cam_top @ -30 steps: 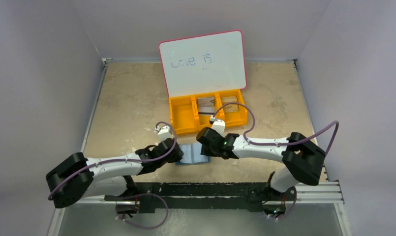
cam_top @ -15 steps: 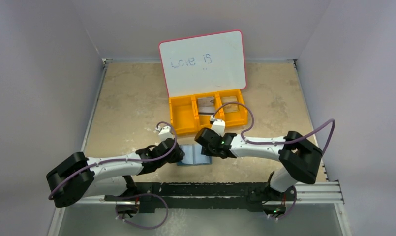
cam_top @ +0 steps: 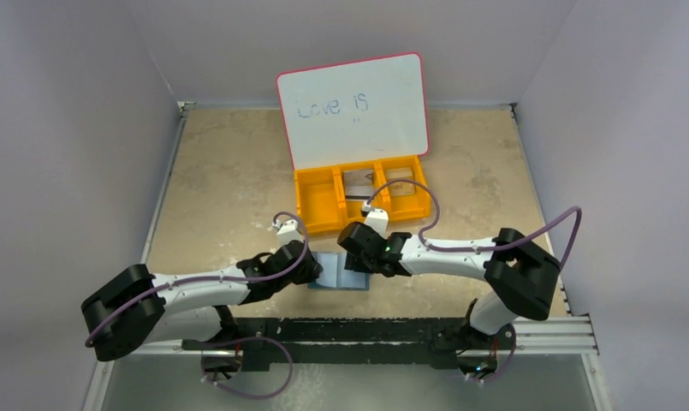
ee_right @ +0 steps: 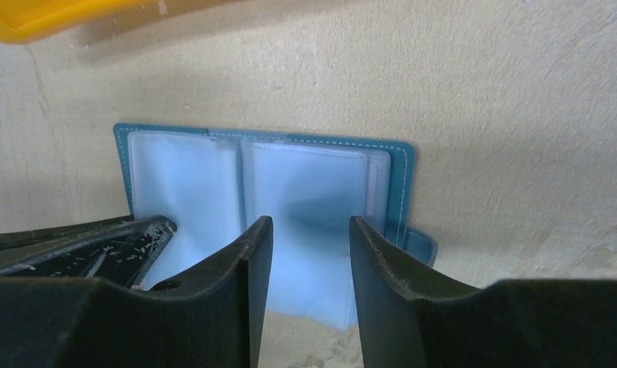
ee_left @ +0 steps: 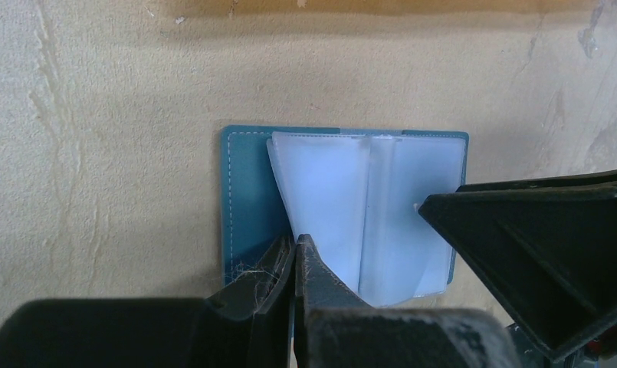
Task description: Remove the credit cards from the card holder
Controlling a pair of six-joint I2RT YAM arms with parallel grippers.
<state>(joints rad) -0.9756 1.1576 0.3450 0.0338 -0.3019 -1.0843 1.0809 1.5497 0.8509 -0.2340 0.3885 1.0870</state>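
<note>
The big table point(cam_top: 221, 171) is sandy brown, and the card holder point(cam_top: 341, 272) lies open on it, close to the robot. Far behind the card holder stands the whiteboard point(cam_top: 353, 107). Just behind the card holder sits the orange bin point(cam_top: 317, 205), with some credit cards point(cam_top: 358, 182) lying in it.

The card holder's long side runs from left to right, and its fold points away from the robot. Its pages are pale and see-through, and I cannot tell if a card is left inside.

The left gripper point(ee_left: 296, 257) is at the left edge of the card holder's left page. Its jaws are pressed tight together, and I cannot tell if they pinch a page.

The right gripper point(ee_right: 311, 226) hangs over the right page with its jaws partly apart and nothing between them. It is the nearer one to that page, so I think it should go in there next
</note>
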